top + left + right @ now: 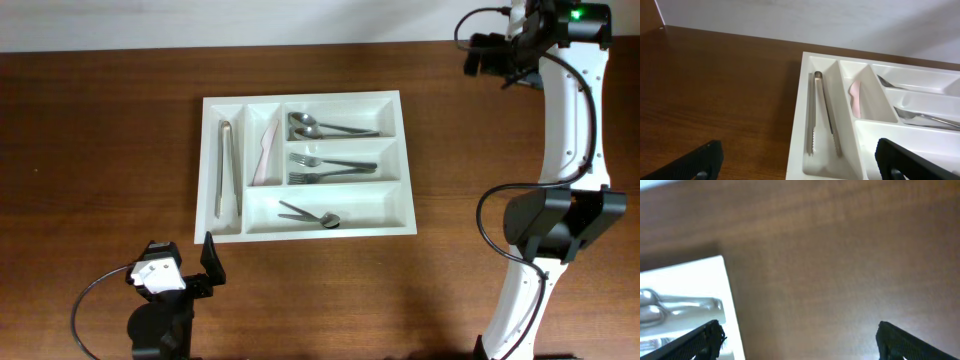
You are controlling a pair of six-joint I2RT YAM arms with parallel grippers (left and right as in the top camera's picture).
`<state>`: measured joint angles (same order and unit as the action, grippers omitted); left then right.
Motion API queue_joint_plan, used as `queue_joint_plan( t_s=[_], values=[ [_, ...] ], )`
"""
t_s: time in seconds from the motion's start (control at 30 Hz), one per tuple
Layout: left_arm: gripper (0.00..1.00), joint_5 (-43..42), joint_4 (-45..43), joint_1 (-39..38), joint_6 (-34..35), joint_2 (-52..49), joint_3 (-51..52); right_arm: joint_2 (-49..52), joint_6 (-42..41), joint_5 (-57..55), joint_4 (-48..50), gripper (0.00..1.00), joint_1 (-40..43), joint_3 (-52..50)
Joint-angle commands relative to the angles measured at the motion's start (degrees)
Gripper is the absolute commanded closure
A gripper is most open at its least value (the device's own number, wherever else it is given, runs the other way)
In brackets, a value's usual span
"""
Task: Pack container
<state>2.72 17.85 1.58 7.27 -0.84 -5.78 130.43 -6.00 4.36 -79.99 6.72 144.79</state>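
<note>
Left jaws: spread wide, empty, low over the container's point(380, 205) near-left corner.
Right jaws: spread wide, empty, over bare table point(100, 150) past the container's right rim.
Container: smooth white plastic, mid-table, open wood on every side.
Contents: slim metal tongs point(229, 168), pale pink piece point(265, 158), steel spoons point(320, 127), forks point(325, 168).
Table: dark grained wood.

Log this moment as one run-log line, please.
container: tongs, pink utensil, spoons, forks inside | left gripper: jaws open, empty, at container's tongs corner | right gripper: jaws open, empty, beside container
</note>
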Motion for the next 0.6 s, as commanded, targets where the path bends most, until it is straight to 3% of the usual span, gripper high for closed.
queue_joint_plan(
  t_s=[0.0,0.17,0.27,0.57],
  values=[
    [0.01,-1.0,-0.1,0.3,-1.0,0.5,0.3,-5.6,-0.3,-2.0,-0.8,0.01,-0.5,-0.3],
    [0.01,-1.0,-0.1,0.3,-1.0,0.5,0.3,-15.1,-0.5,-2.1,1.6,0.01,-1.7,-2.3],
    [0.01,-1.0,-0.1,0.3,-1.0,0.5,0.3,-24.2,-0.5,-2.1,6.3,0.01,-2.4,-10.5],
    [0.01,-1.0,-0.1,0.3,-1.0,0.5,0.3,-59.0,-0.5,-3.4,25.3,0.01,-5.2,-52.5]
  ],
)
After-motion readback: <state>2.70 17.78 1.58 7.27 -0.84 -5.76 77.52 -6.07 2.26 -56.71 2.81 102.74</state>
